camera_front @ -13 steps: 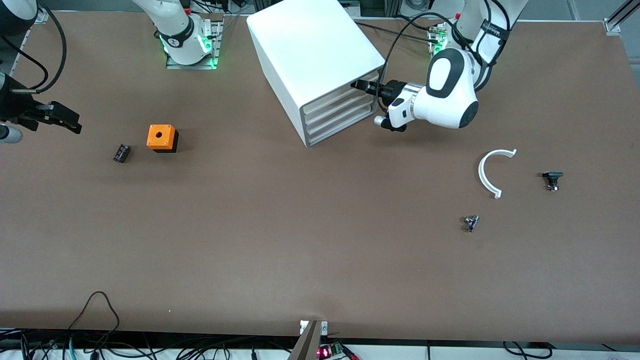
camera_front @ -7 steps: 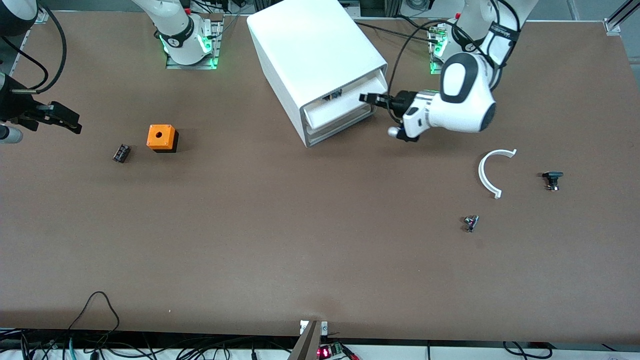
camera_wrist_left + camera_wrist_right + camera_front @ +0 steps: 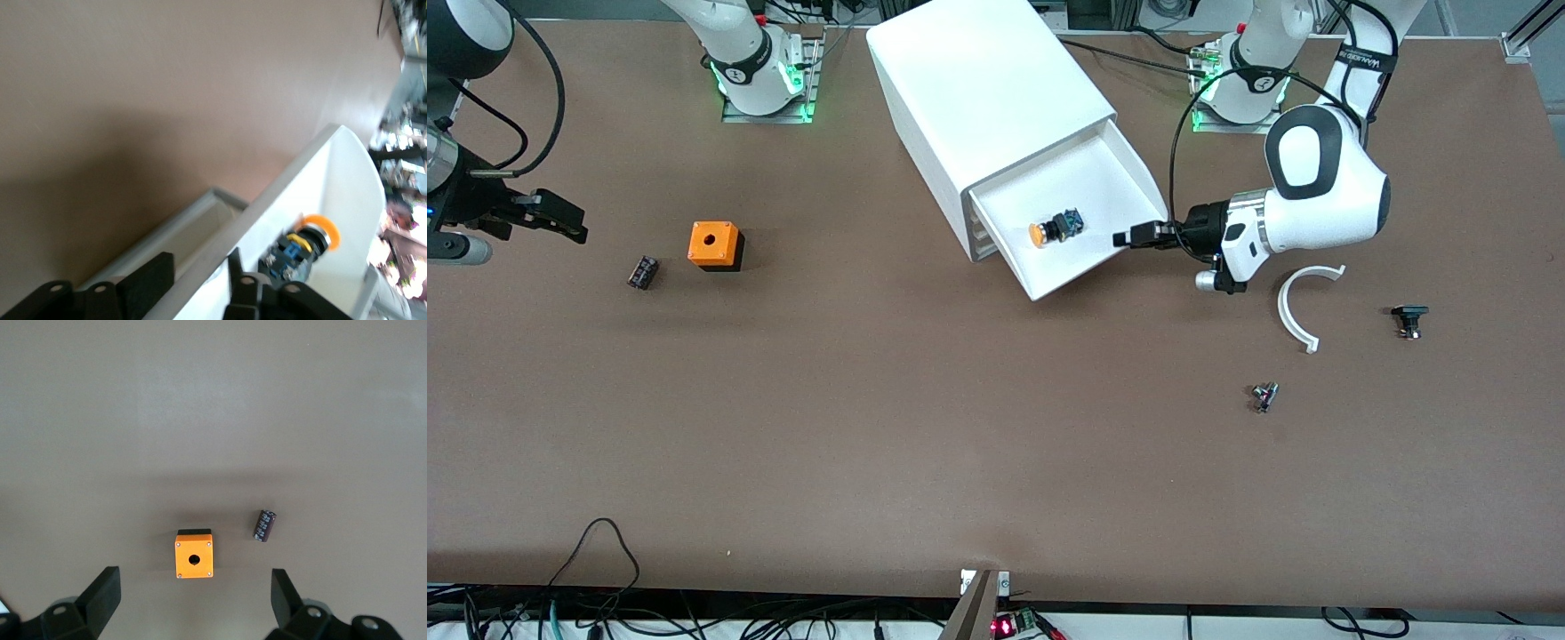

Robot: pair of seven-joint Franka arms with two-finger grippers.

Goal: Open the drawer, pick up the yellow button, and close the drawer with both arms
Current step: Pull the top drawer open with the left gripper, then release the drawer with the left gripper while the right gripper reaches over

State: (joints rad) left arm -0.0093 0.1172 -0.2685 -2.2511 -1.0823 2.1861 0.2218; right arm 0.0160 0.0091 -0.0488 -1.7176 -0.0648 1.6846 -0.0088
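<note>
The drawer (image 3: pixel 1080 274), the top one of the white cabinet (image 3: pixel 978 80), stands pulled far out toward the front camera. The button (image 3: pixel 1052 228), with its orange-yellow cap and black and blue body, lies on its side on the drawer's floor; it also shows in the left wrist view (image 3: pixel 303 243). My left gripper (image 3: pixel 1129 237) is partly open around the drawer's front wall (image 3: pixel 293 193) at the corner toward the left arm's end, one finger (image 3: pixel 150 280) outside and one inside. My right gripper (image 3: pixel 560 222) is open and empty, up over the table at the right arm's end.
An orange cube with a hole (image 3: pixel 714 244) and a small black cylinder (image 3: pixel 643 271) lie below my right gripper (image 3: pixel 194 579). A white curved piece (image 3: pixel 1298 307), a black part (image 3: pixel 1408 318) and a small metal part (image 3: pixel 1264 396) lie near the left arm.
My left gripper has pulled the top drawer out of the cabinet toward the front camera, uncovering the button. My right gripper has hardly moved.
</note>
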